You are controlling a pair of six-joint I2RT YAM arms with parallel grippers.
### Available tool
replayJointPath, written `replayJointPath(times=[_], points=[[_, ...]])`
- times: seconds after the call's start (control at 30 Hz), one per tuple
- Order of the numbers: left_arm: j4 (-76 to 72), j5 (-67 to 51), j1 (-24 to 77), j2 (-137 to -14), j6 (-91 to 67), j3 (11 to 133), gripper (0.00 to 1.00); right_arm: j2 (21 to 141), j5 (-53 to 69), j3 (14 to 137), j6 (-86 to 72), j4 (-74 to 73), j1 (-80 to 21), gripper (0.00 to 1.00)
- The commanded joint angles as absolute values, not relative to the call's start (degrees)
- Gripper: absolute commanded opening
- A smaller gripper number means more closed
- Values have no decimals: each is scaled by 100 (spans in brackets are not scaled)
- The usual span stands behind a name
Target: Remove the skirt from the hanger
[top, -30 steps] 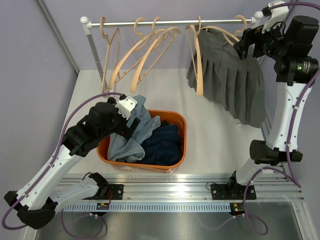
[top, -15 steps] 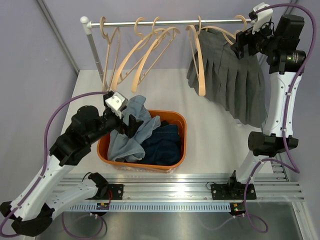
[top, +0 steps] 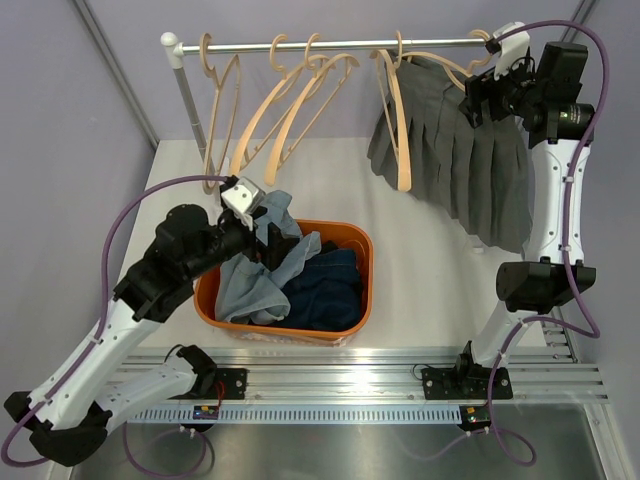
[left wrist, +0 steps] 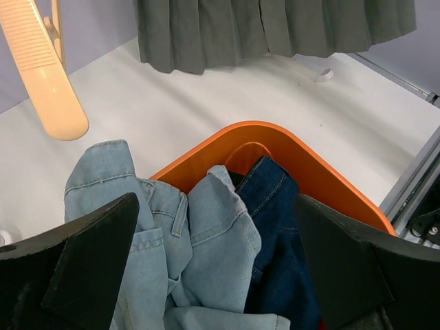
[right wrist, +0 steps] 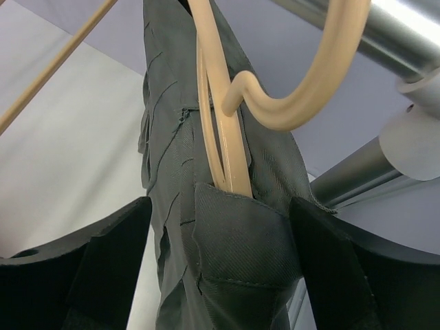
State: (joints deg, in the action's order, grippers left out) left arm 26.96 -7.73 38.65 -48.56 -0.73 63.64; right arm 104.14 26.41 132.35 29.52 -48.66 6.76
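Right wrist view had the right gripper spread wide, holding nothing, skirt waistband sitting right between its fingers. Skirt hung straight down off the hanger, hooked on the rail beyond. Meanwhile the left gripper, also wide open and empty, was well apart over the basket, so right arm was clearly nearer.

Right end of rail, skirt on hanger, basket of clothes front left

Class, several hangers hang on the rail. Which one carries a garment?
The rightmost hanger: it alone carries the grey pleated skirt. The other hangers are bare.
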Motion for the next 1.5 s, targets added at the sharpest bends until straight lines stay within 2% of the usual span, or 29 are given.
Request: replayJointPath(times=[0.0, 0.3, 0.4, 0.67, 0.8, 1.07, 1.47], points=[[2180, -975, 3858, -4860, -211, 6337, 99, 10397, 2663, 13201, 3102, -4675, 712, 86], [1872, -1169, 3858, -4913, -325, 6354, 99, 10617, 2953, 13078, 3050, -4799, 712, 67], [1820, -1178, 3850, -4948, -325, 6381, 99, 10643, 2988, 13078, 3015, -4764, 721, 56], [1732, -1239, 3850, -4992, -369, 6460, 99, 10574, 3339, 13104, 2822, -4650, 808, 14], [1688, -1239, 3858, -5001, -395, 6478, 99, 10346, 3568, 13052, 2664, -4492, 905, 1], [1468, -1388, 3850, -5010, -439, 6442, 99, 9800, 3946, 12876, 1969, -3648, 1204, 0], [906, -1687, 3850, -5141, -860, 6460, 99, 9694, 4061, 13140, 2020, -3937, 1248, 0]])
